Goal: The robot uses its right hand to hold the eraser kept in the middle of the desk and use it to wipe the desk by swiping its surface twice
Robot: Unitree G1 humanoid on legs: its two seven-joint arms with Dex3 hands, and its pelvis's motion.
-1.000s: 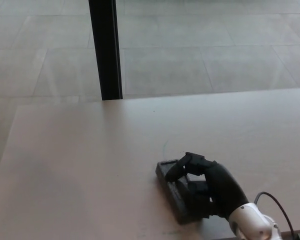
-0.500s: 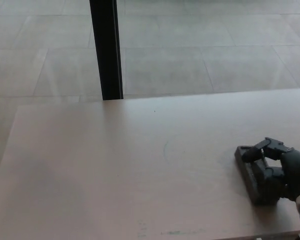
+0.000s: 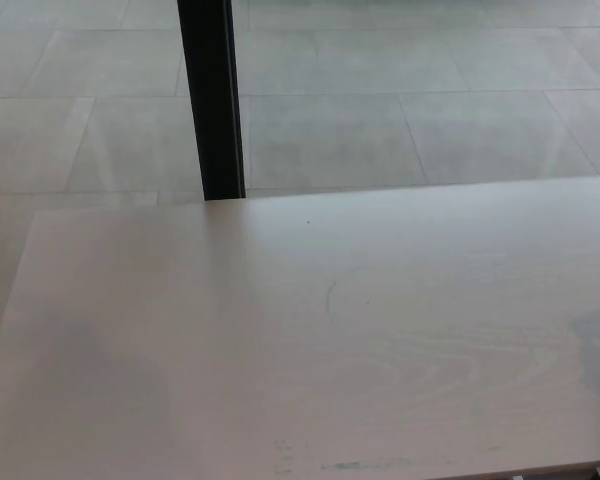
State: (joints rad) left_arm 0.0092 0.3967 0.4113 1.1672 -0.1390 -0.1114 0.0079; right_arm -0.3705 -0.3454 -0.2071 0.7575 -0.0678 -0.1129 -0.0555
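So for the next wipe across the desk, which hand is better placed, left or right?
Probably the right, though neither hand shows now. A second ago the right hand held the eraser mid-desk, then slid it off toward the right edge, where a faint shadow remains on the desk. The left never appeared.

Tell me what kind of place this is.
Probably an indoor office or lab space: a pale wooden desk with faint marks on its surface, a floor of large grey tiles beyond it, and a black upright post standing behind the desk's far edge.
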